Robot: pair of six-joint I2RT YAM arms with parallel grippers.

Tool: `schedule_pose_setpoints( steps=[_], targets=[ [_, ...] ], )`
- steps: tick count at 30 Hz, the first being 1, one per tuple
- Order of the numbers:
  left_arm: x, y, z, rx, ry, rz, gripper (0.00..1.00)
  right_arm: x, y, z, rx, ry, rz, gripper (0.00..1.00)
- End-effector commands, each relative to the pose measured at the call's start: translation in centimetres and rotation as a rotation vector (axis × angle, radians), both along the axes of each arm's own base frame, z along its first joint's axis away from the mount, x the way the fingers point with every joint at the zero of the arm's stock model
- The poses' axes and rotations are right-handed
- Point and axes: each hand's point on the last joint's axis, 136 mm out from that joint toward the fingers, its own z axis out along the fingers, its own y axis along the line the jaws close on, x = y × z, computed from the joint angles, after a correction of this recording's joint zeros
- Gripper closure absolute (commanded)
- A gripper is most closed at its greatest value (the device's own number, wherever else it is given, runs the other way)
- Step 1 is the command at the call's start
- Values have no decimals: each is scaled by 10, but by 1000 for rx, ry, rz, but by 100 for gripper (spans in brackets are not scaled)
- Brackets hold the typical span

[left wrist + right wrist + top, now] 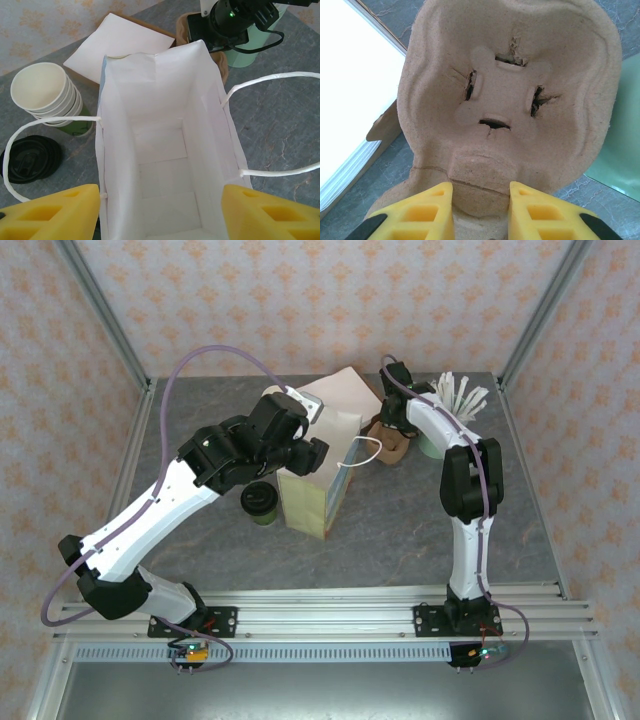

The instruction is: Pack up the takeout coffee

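Reaching in with left gripper (160, 217) tilted well off straight down, jaws wide apart. Stretched far back with right gripper (481, 202), jaws pretty narrow.

The paper bag (165, 150) is white inside, the pulp carrier (510, 65) brown, the stacked cups (42, 95) cream over green, the loose lid (30, 157) black. The left gripper (160, 195) has yellow fingers (55, 210); the worktop (280, 125) is veined grey.

light: bright, even | shadows: faint | focus: sharp | blown-out: white sheet (345, 85)
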Motion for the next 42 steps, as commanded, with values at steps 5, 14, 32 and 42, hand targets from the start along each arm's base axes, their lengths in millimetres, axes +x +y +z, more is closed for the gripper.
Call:
schedule_pose_setpoints(
  steps=[5, 14, 32, 42],
  targets=[
    [0, 3, 8, -25, -25, 1, 34, -2, -6, 26, 8, -46, -25, 73],
    [0, 3, 7, -20, -23, 1, 34, -4, -5, 19, 6, -28, -22, 65],
    [-1, 4, 7, -17, -26, -2, 34, -7, -10, -10, -30, 39, -38, 54],
    [-1, 4, 6, -17, -26, -3, 34, -11, -13, -20, -43, 67, -62, 55]
  ],
)
